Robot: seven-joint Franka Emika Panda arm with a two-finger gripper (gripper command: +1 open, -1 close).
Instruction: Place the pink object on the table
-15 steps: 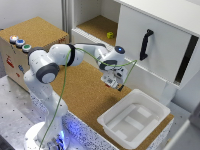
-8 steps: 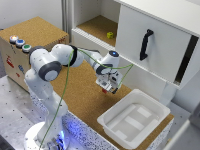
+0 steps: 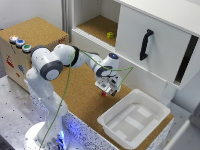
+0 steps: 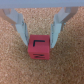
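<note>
Over the cork strip of the table (image 3: 82,97), going from the exterior view's left to its right, the cork-topped box (image 3: 37,35) with its coloured buttons (image 3: 19,43) is noted first, then the arm's white base, then the arm stretched out across the cork to the gripper (image 3: 107,91), and last the white bin (image 3: 132,122) at the right end. The gripper is seen low over the cork, just short of the bin's near corner, with a speck of red at its tips. From the wrist view the pink object (image 4: 38,47) is seen between the two fingers (image 4: 20,31), which appear closed against its sides; whether its underside is touching the cork cannot be told, though very little gap, if any, is visible. The carry is judged done or nearly so; what is left is the release and the withdrawal upward. The object is recorded as a small red-pink cube, far narrower than the gripper, with a dark angular mark on its upper face and slightly rounded edges. A small yellow-green object (image 3: 110,35) is noted apart, on the open shelf.
</note>
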